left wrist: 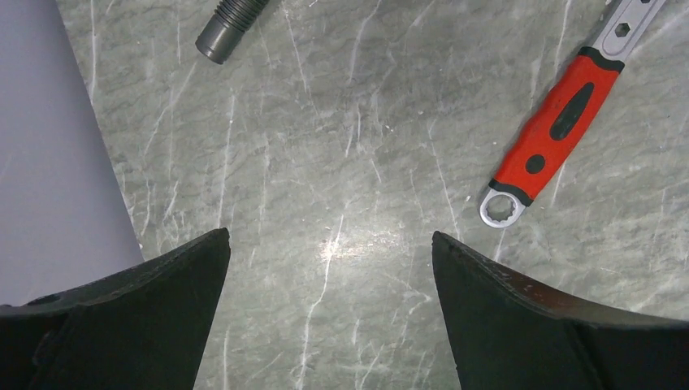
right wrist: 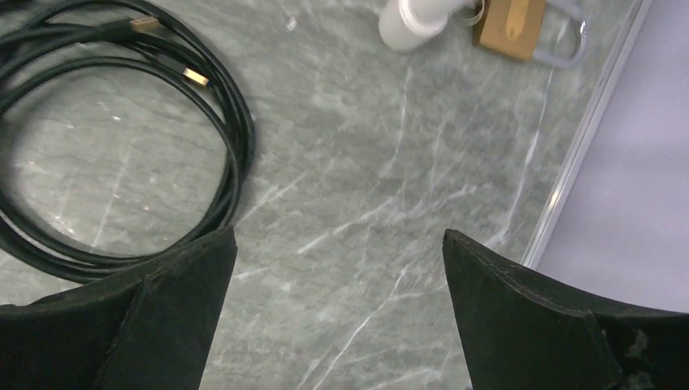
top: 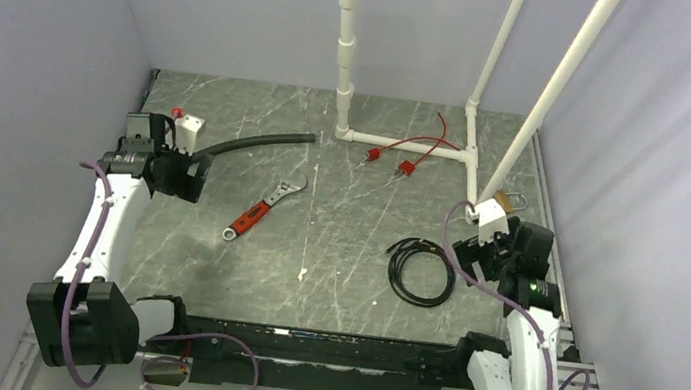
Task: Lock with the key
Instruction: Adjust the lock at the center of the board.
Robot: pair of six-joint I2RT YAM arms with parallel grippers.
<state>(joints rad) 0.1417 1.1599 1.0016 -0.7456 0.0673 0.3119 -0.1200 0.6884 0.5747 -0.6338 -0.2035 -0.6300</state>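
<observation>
The left gripper [left wrist: 329,237] hung with its jaws spread wide and nothing between them, over bare marbled table [left wrist: 341,146]. Beyond its fingertips lay one red-handled wrench [left wrist: 552,134], ring end nearest, and the threaded end of one dark hose [left wrist: 231,24], the two well apart. The right gripper [right wrist: 339,234] was equally wide open and empty above the table near its right rail. One coil of black cable [right wrist: 244,154] lay to one side of it, two gold-tipped plugs showing in the loops. Farther out lay the single brass padlock [right wrist: 512,24], flat on the table at the right edge, just beside the foot of a white pipe [right wrist: 414,20]. Whether a key sat in it could not be told. In the overhead view, red wires [top: 407,153] with two red ends lay by the pipe frame at the back.
</observation>
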